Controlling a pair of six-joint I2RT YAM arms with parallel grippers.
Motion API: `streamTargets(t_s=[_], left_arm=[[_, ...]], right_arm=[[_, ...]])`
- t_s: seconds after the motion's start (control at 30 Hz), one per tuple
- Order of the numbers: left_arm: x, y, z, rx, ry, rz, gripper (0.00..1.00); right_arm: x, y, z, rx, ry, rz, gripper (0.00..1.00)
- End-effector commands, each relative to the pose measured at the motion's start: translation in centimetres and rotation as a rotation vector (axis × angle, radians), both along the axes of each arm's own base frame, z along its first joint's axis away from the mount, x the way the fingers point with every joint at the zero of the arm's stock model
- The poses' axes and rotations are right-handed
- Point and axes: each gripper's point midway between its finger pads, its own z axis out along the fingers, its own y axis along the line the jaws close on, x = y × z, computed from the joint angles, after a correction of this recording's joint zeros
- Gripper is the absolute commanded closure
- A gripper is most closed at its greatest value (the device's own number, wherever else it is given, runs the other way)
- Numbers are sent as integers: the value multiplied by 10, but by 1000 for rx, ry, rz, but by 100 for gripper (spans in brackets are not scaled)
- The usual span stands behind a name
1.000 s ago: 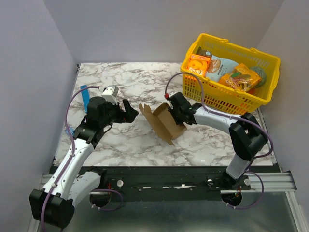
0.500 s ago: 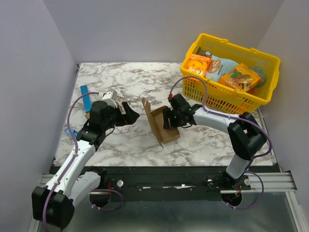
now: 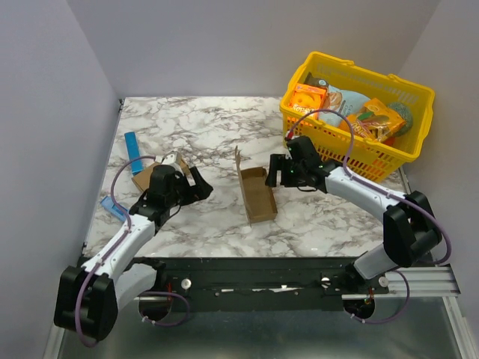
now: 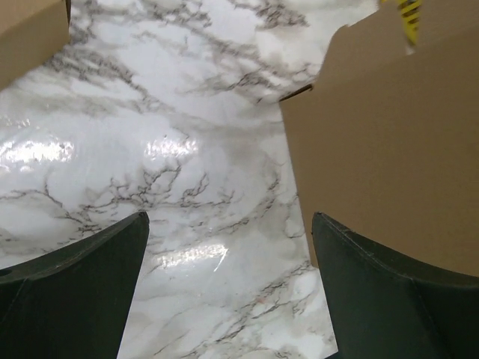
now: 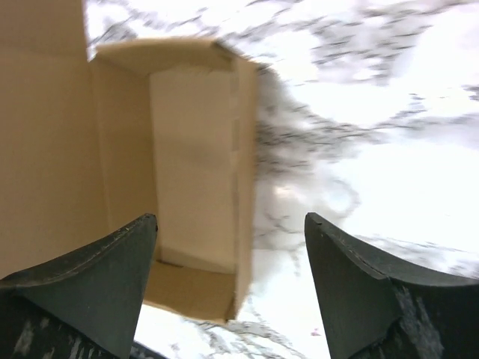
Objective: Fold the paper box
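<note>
The paper box (image 3: 254, 196) near the middle of the table (image 3: 217, 127) is plain brown cardboard with no print, and the table under it is glossy white marble veined in grey and black. At the far right corner the basket (image 3: 352, 155) is bright yellow and holds an orange printed snack box (image 3: 307, 99) and an orange-and-green packet (image 3: 378, 120). By the left edge lie a blue strip (image 3: 135, 149) and a second plain brown carton (image 3: 144, 181). The arms (image 3: 123, 243) are white with black joints and purple cables (image 3: 116, 176), and the left gripper (image 3: 200, 185) and right gripper (image 3: 275, 172) are black.
</note>
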Motion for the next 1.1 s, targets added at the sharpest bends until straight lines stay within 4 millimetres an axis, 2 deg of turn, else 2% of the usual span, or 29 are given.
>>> streamTargets(t_s=[0.0, 0.07, 0.1, 0.17, 0.2, 0.27, 0.3, 0.37, 0.4, 0.47, 0.5, 0.57, 0.6, 0.67, 0.7, 0.73, 0.77, 0.8, 0.83, 0.87, 0.9, 0.93, 1.07], left_arm=[[10, 2, -25, 38, 41, 14, 5], [16, -7, -28, 50, 33, -10, 6], [20, -10, -37, 63, 47, -13, 6], [26, -17, -40, 85, 45, -17, 5], [27, -20, -48, 90, 61, -20, 5], [36, -29, -47, 74, 35, -32, 5], [37, -34, -57, 79, 61, -51, 5], [52, -45, -51, 85, 40, -74, 6], [55, -50, -65, 112, 69, -84, 6], [76, -60, -58, 135, 17, -105, 5], [80, -64, -72, 149, 37, -122, 5], [96, -78, -66, 126, -6, -165, 6], [99, -84, -76, 123, 7, -189, 6], [111, -106, -62, 74, -57, -273, 6], [114, -112, -71, 70, -46, -296, 7], [123, -121, -60, 52, -80, -327, 7], [125, -132, -54, 29, -113, -387, 8], [125, -139, -57, 15, -117, -428, 9], [128, -149, -47, -8, -154, -471, 9], [123, -163, -38, -50, -196, -548, 10], [123, -168, -39, -49, -207, -576, 10], [126, -174, -30, -51, -237, -599, 10], [122, -184, -15, -54, -308, -672, 10]], right_arm=[[-4, -37, -14, -112, 7, -79, 13], [0, -53, -19, -147, 3, -126, 14], [-2, -60, -24, -170, 15, -143, 14], [-2, -77, -32, -230, 23, -181, 15], [-4, -83, -35, -258, 30, -191, 15], [-11, -91, -44, -293, 40, -196, 18], [-13, -92, -47, -295, 44, -194, 18], [-23, -85, -55, -266, 71, -159, 20], [-25, -79, -57, -253, 72, -147, 21], [-31, -67, -60, -249, 77, -112, 21], [-34, -61, -61, -240, 83, -105, 21], [-42, -47, -65, -217, 110, -66, 21], [-45, -42, -67, -206, 119, -58, 21], [-56, -30, -70, -203, 132, -21, 21], [-60, -26, -70, -200, 135, -9, 21], [-68, -16, -69, -184, 141, 32, 21], [-73, -10, -67, -169, 145, 51, 21], [-78, -4, -64, -149, 145, 67, 21], [-92, 8, -64, -121, 161, 126, 21], [-97, 15, -56, -97, 143, 149, 21], [-101, 21, -52, -75, 130, 170, 20], [-111, 25, -50, -56, 140, 201, 20], [-117, 23, -27, 15, 85, 204, 19]])
